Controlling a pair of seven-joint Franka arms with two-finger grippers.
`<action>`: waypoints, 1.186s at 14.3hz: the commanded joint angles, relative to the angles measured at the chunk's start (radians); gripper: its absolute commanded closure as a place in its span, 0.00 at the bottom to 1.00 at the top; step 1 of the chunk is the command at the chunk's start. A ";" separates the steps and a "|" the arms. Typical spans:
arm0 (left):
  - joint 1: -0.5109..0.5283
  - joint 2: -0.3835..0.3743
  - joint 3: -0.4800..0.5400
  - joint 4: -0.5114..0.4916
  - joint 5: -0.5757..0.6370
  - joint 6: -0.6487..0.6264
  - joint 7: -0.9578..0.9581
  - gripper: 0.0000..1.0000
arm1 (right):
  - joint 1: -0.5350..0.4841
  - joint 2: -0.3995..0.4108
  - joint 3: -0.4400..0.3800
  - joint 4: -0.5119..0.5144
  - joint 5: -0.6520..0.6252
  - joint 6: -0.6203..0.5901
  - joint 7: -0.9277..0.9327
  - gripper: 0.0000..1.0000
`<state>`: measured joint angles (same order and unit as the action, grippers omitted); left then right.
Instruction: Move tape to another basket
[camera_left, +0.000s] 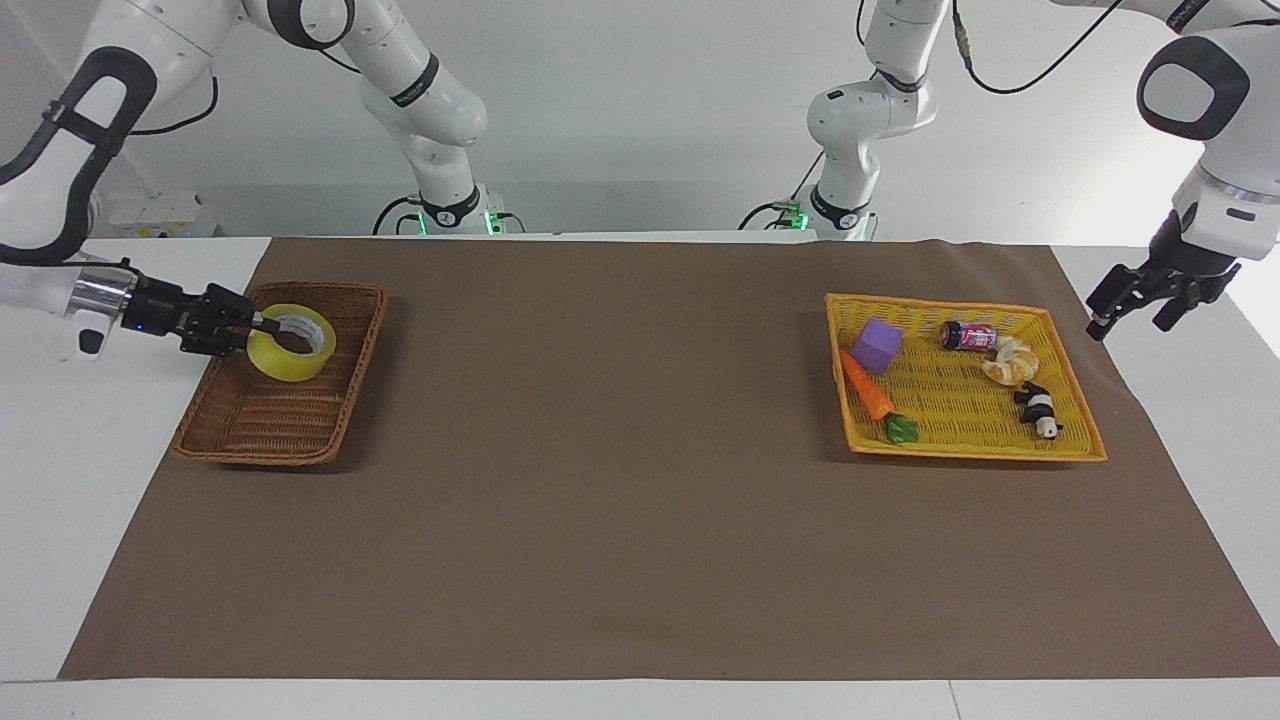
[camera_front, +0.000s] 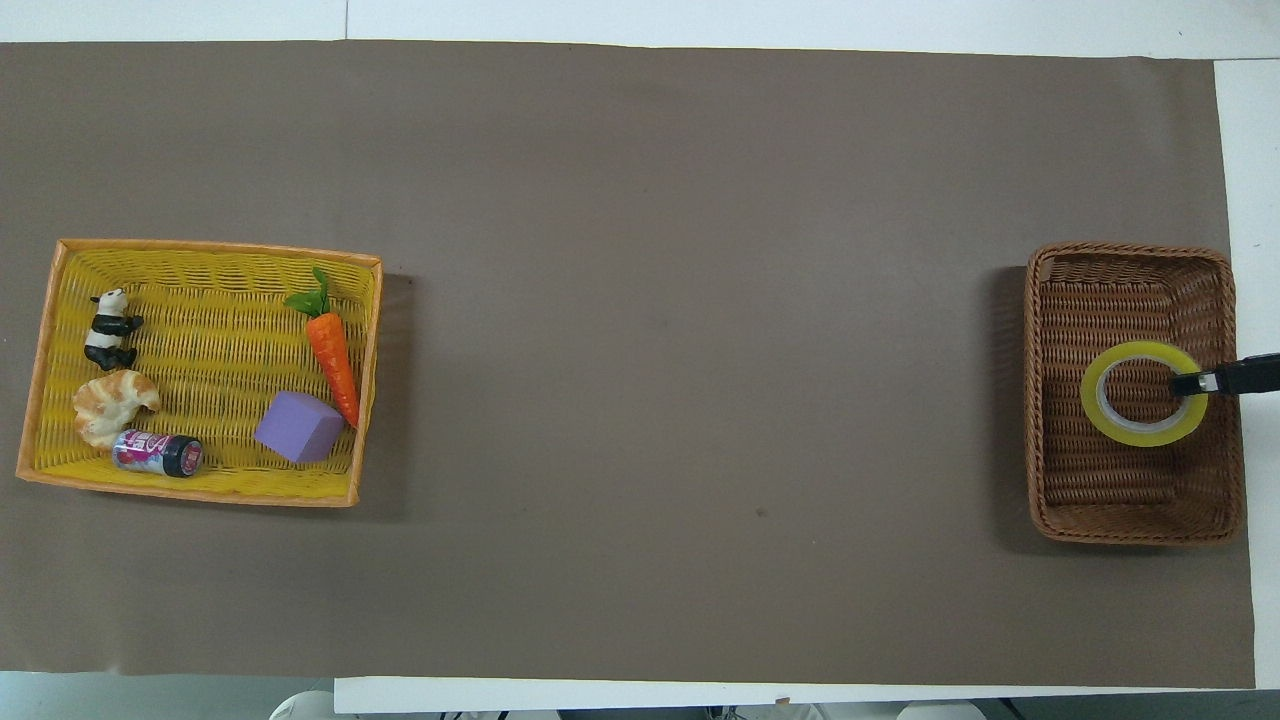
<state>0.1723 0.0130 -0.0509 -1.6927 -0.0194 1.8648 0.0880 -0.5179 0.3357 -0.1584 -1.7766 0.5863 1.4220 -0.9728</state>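
The wide roll of translucent yellow packing tape with a white-grey core (camera_left: 291, 342) hangs over the rectangular brown woven wicker basket (camera_left: 240, 440) at the right arm's end of the tabletop (camera_left: 640, 560). The right hand (camera_left: 262, 324) pinches the roll across its width, 1 finger on each flat side, and the roll tilts a little in that grip. From the overhead view the roll (camera_front: 1143, 392) sits within the basket's rim (camera_front: 1040, 400); whether it touches the woven floor I cannot tell. The left hand (camera_left: 1140, 300) waits in the air over the bare tabletop past the bright yellow-orange plastic mesh tray (camera_left: 1080, 425); its fingers look spread apart, holding nothing.

The roll is probably stiff, fairly light and smooth-skinned, so a pinch on the two flat sides is the sound hold; squeezing across the outer face would likely slip. It is round, so released on edge it could roll against the sloping sides, whereas laid flat it should stay. The carry looks nearly done, with only lowering and letting go left.
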 joint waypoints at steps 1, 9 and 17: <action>-0.016 -0.008 0.006 0.002 0.024 -0.013 -0.001 0.00 | -0.021 0.015 0.017 -0.050 -0.010 0.043 -0.075 1.00; -0.066 0.019 0.006 0.159 0.018 -0.328 0.004 0.00 | -0.002 0.037 0.016 -0.044 -0.040 0.106 -0.124 0.01; -0.120 0.018 0.006 0.162 0.016 -0.384 0.006 0.00 | 0.264 -0.234 0.019 0.002 -0.365 0.218 0.053 0.01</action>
<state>0.0812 0.0141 -0.0546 -1.5631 -0.0194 1.5173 0.0886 -0.3141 0.1899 -0.1448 -1.7548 0.3023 1.6328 -1.0104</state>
